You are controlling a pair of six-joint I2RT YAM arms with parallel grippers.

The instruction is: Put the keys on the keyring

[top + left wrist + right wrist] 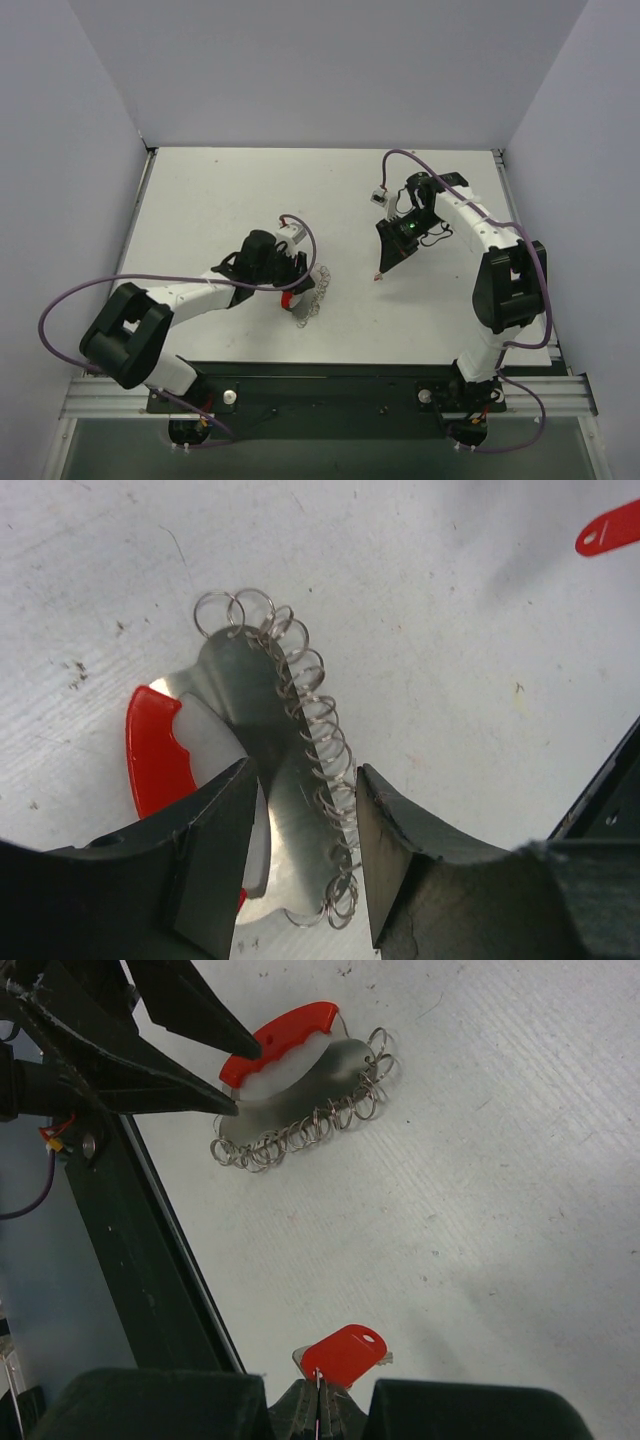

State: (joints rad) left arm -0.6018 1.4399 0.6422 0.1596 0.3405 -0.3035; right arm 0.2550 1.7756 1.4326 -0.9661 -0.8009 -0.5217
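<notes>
The left gripper, jaws half parted, hovers above a red-handled steel plate, with its row of split rings clear of the fingers. It is not clamped. The right gripper pinches tight a red-headed key, its blade hidden.

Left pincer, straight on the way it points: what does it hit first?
The left pincer would meet the silver plate and its row of rings, lying beyond its fingertips; depth unclear.
</notes>
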